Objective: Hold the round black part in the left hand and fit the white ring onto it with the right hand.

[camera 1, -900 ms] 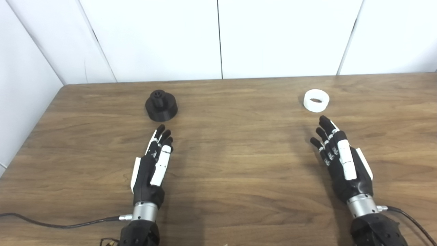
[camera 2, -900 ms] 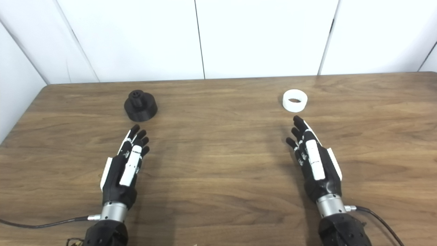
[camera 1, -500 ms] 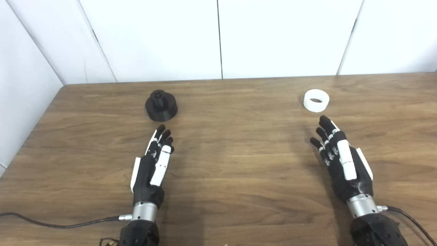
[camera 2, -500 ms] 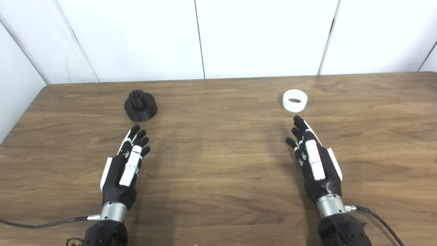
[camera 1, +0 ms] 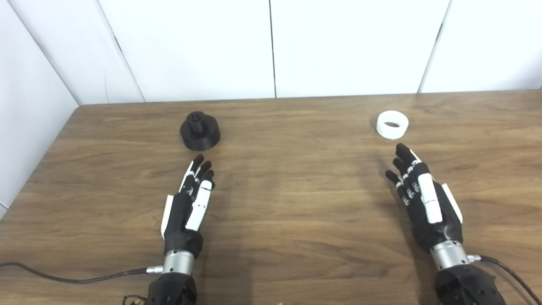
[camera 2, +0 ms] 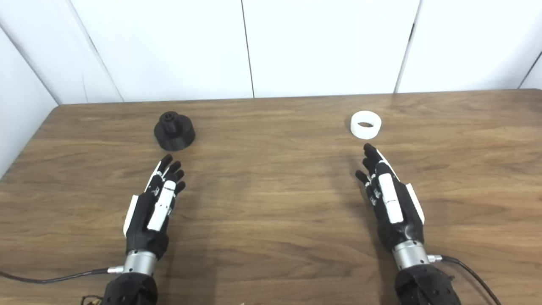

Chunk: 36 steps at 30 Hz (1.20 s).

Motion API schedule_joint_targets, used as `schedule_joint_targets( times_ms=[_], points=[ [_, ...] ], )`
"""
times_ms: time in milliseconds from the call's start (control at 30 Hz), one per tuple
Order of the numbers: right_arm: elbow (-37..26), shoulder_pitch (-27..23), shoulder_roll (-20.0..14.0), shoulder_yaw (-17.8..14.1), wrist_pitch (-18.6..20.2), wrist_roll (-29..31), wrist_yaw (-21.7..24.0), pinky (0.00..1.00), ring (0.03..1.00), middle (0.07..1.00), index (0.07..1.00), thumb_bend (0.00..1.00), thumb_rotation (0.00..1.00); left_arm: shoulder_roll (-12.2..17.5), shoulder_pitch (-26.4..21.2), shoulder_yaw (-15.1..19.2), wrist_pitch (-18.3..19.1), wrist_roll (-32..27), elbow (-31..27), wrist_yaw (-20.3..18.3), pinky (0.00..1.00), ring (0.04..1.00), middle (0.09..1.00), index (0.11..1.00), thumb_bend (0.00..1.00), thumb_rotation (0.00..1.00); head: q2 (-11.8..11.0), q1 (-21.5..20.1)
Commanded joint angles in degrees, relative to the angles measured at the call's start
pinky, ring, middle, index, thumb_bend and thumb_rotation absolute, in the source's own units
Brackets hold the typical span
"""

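The round black part, a wide disc with a small hub on top, sits on the wooden table at the far left. The white ring lies flat at the far right. My left hand rests over the table a short way nearer than the black part, fingers stretched out, open and holding nothing. My right hand is likewise open, fingertips just short of the white ring and not touching it.
A black cable trails from the left wrist across the table's near left. Another cable leaves the right wrist. White wall panels stand behind the table's far edge, and the table's left edge lies close to the wall.
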Motion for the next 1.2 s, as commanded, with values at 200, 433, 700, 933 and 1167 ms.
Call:
schedule_joint_targets(
  times_ms=[200, 433, 700, 933, 1167],
  points=[
    [0.4, -0.7, 0.7, 0.1, -2.0, 1.1, 0.6, 0.93, 0.983, 0.966, 0.909, 0.57, 0.81, 2.0, 0.8, 0.1, 1.3, 0.6, -4.6, -0.6, 0.94, 0.957, 0.958, 0.968, 0.32, 0.64, -0.4, 0.9],
    [1.1, -0.7, 1.2, 0.1, -2.3, 1.6, 0.6, 0.93, 0.981, 0.963, 0.903, 0.59, 0.8, 3.7, 0.1, 0.7, 3.2, 0.6, -7.2, -1.3, 0.95, 0.951, 0.953, 0.977, 0.36, 0.6, -0.9, 1.3],
    [1.7, -0.6, 1.3, 0.3, -3.0, 0.9, 0.5, 0.9, 0.974, 0.963, 0.904, 0.61, 0.8, 6.9, -1.8, 1.7, 8.1, 3.3, -11.2, -1.1, 0.92, 0.942, 0.951, 0.98, 0.38, 0.34, -1.7, 1.8],
    [2.9, -0.8, 1.2, 0.5, -4.1, 0.4, 0.6, 0.89, 0.969, 0.96, 0.904, 0.62, 0.81, 11.6, -4.7, 1.7, 11.3, 9.6, -12.4, -1.3, 0.94, 0.923, 0.925, 0.961, 0.48, 0.28, -2.3, 2.4],
    [4.0, -0.6, 1.4, 0.5, -5.1, 0.8, 1.0, 0.88, 0.96, 0.952, 0.9, 0.61, 0.79, 17.2, -8.7, 2.0, 15.1, 12.6, -10.8, -2.7, 0.91, 0.931, 0.948, 0.972, 0.6, 0.22, -3.1, 2.7]
  ],
)
